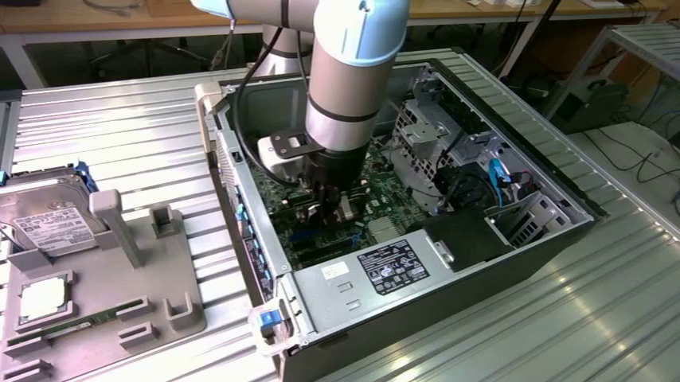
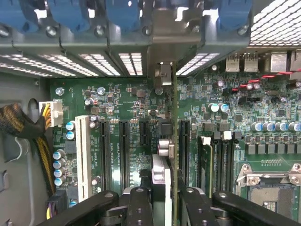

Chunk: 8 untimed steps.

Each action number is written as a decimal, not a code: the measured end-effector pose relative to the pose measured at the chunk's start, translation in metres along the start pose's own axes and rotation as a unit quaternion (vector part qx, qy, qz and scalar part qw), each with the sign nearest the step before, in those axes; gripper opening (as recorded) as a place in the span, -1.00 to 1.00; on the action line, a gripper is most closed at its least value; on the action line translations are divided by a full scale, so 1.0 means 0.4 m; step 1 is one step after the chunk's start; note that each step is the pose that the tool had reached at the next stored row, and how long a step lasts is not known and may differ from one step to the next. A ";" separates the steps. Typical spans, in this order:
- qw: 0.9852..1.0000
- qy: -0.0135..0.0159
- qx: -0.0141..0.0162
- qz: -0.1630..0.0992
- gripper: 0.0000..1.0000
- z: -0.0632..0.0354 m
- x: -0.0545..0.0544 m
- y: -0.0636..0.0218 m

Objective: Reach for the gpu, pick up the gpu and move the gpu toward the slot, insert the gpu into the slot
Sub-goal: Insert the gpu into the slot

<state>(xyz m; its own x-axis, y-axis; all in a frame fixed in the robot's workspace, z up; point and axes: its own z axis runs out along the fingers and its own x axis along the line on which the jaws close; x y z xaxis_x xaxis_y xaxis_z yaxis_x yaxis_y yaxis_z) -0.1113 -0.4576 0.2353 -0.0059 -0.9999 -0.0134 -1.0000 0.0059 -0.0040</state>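
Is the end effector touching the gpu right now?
Touching. The wrist view shows the end effector fingers pressed against both faces of the edge-on gpu.

Silver arm [image 1: 340, 72] — pale-blue joint caps, black gripper [image 1: 327, 208].

On my bench [image 1: 127, 119], an open computer case [image 1: 552, 239] lies on its side, its green motherboard [image 2: 117, 99] lined with black expansion slots beside one white slot [image 2: 83, 155]. To the exterior view's left, a grey holder [image 1: 117, 270] stands with a labelled hard drive [image 1: 43, 215] propped just behind it and a chip [image 1: 44, 296] on it.
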 end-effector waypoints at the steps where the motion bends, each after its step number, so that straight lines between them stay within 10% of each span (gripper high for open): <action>1: 1.000 0.000 0.000 0.000 -0.44 0.000 0.000 0.000; 8: 1.000 0.000 0.000 0.000 -0.44 -0.001 -0.001 0.001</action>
<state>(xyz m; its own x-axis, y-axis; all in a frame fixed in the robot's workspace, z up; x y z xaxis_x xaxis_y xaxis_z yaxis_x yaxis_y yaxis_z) -0.1117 -0.4573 0.2355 -0.0060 -0.9999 -0.0130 -1.0000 0.0060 -0.0036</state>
